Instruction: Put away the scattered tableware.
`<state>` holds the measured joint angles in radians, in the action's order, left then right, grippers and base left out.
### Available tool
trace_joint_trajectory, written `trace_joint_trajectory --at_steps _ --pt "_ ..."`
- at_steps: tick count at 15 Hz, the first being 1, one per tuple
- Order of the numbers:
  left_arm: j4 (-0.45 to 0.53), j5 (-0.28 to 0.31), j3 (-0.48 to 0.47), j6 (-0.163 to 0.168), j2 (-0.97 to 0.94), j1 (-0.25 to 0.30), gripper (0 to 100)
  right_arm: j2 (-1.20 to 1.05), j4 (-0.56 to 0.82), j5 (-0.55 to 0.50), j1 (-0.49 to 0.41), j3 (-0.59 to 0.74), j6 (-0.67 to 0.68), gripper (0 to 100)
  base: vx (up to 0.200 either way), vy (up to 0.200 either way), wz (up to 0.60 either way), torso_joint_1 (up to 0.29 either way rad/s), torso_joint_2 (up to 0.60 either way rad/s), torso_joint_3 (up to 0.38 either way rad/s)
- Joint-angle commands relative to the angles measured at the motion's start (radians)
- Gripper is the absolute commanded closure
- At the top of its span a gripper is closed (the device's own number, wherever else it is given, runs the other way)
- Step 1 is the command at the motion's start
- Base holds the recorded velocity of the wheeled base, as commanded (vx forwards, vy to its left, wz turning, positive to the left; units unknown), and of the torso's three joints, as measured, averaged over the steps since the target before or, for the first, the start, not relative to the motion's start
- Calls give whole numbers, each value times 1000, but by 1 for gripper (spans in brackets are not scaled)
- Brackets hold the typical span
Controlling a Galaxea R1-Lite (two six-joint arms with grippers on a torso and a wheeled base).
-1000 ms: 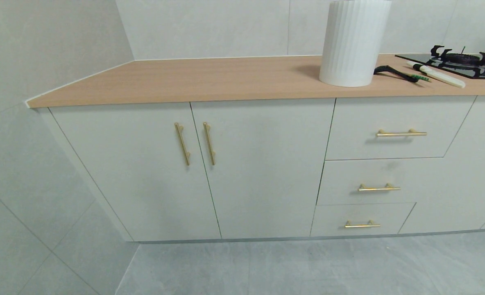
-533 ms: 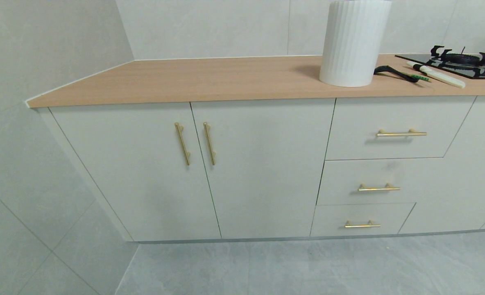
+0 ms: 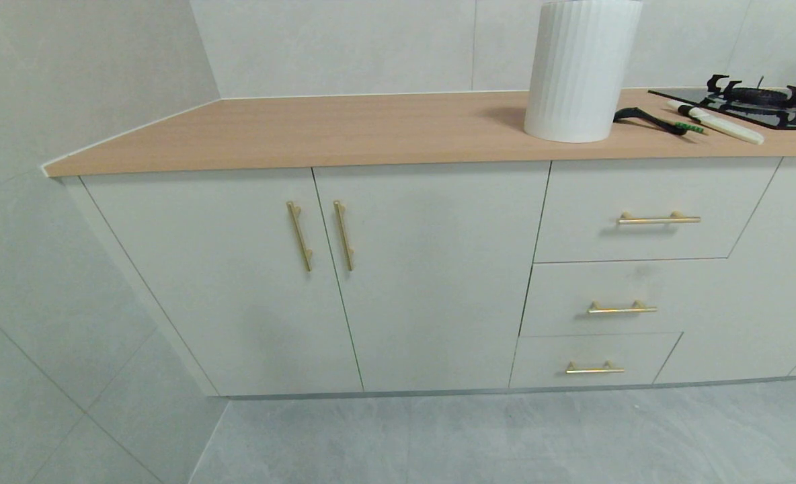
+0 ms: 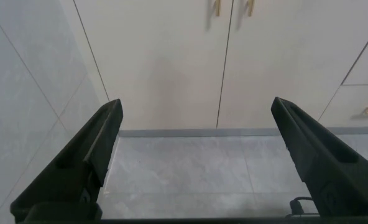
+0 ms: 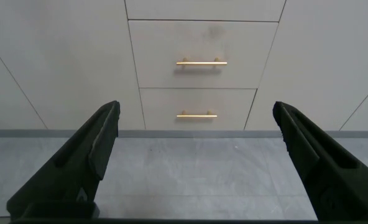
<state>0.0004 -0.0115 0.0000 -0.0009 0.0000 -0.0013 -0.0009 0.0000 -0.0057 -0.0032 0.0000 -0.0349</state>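
Note:
On the wooden countertop point(image 3: 317, 131) stands a tall white ribbed container point(image 3: 581, 70). Just right of it lie a black-handled utensil point(image 3: 647, 119), a small green-striped piece point(image 3: 691, 127) and a long white utensil point(image 3: 715, 122). My left gripper point(image 4: 196, 109) hangs low above the grey floor, open, facing the double cabinet doors point(image 4: 230, 56), nothing between its fingers. My right gripper point(image 5: 196, 112) is open too, low before the lower drawers point(image 5: 199, 56), holding nothing.
A black gas hob point(image 3: 761, 101) sits at the counter's far right. Below the counter are two doors with gold handles point(image 3: 321, 235) and three drawers point(image 3: 647, 212). A tiled wall point(image 3: 42, 222) closes in on the left; open grey floor point(image 3: 505, 437) lies in front.

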Motion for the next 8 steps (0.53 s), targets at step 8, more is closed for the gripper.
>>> trace_joint_trajectory --at_steps 8 --pt "0 -1 0 -2 0 0 0 2 2 4 0 0 -2 0 25 0 0 0 0 0"
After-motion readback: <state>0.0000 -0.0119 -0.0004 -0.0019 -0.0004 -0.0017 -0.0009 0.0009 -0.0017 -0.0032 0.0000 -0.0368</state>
